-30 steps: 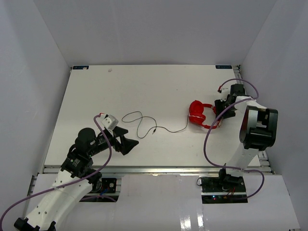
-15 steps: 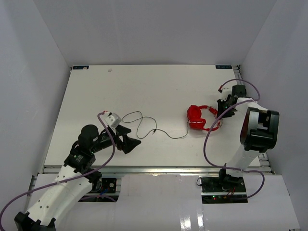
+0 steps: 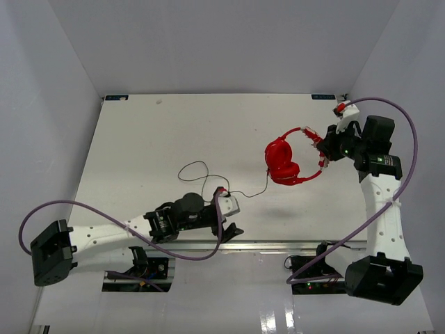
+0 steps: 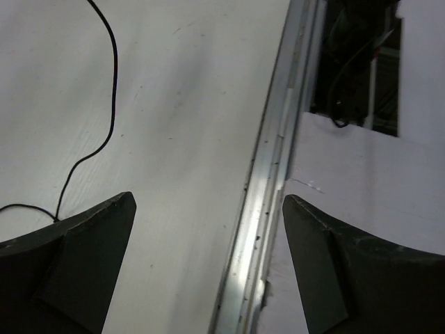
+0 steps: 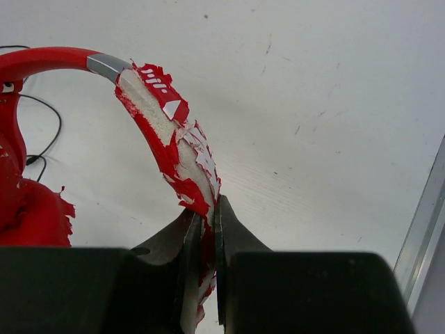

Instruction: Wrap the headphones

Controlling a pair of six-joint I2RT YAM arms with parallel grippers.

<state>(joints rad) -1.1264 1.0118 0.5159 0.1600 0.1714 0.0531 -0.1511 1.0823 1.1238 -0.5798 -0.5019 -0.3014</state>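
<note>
The red headphones (image 3: 284,161) hang tilted above the table's right half. My right gripper (image 3: 325,147) is shut on their headband (image 5: 174,136), whose red padding is torn and peeling, and an ear cup (image 5: 28,209) shows at the left of the right wrist view. In that view the right gripper (image 5: 209,212) has the band pinched between its jaws. The thin black cord (image 3: 240,192) trails from the cups leftward in loops over the table. My left gripper (image 3: 231,217) stands open low at the front edge, just near of the cord (image 4: 111,83). In its own view the left gripper (image 4: 208,202) holds nothing.
The metal rail (image 4: 271,174) of the table's front edge runs between the left fingers. Thick purple robot cables (image 3: 125,226) loop beside both arms. White walls close in the table on three sides.
The right gripper shut on the headband and raised the headphones up and back. The left arm swung down and right to the front edge, and the cord stayed in about the same place.
</note>
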